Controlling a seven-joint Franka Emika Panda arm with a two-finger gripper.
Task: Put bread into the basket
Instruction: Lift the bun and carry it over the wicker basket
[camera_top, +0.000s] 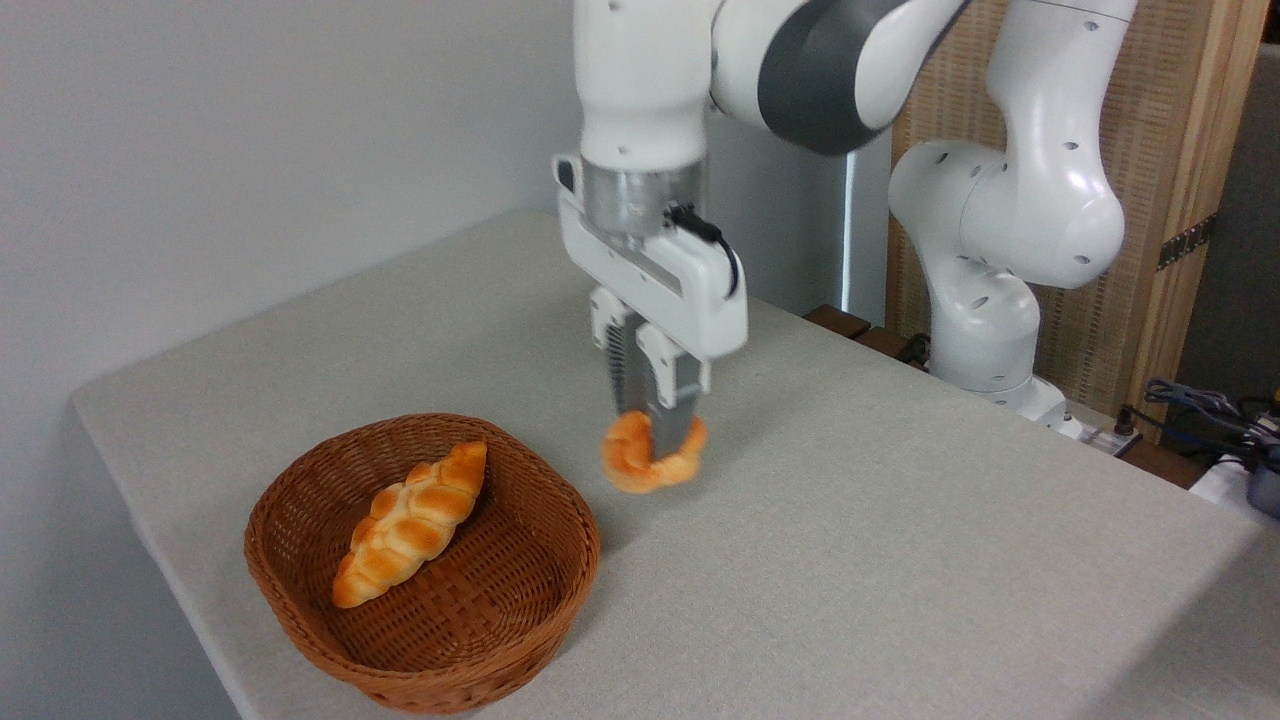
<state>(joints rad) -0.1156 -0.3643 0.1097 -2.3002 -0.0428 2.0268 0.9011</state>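
The bread (640, 462), a small round golden-orange knotted bun, hangs above the table, pinched between my fingers. My gripper (655, 432) is shut on it and points straight down. It is a short way to the right of the basket (300, 610), a round reddish-brown wicker one near the table's front left. The bun is slightly blurred by motion and is outside the basket's rim.
A long braided golden loaf (410, 522) lies diagonally inside the basket. The grey table (900, 560) stretches to the right and back. The arm's white base (985, 330) stands at the back right, with cables (1200, 405) beside it.
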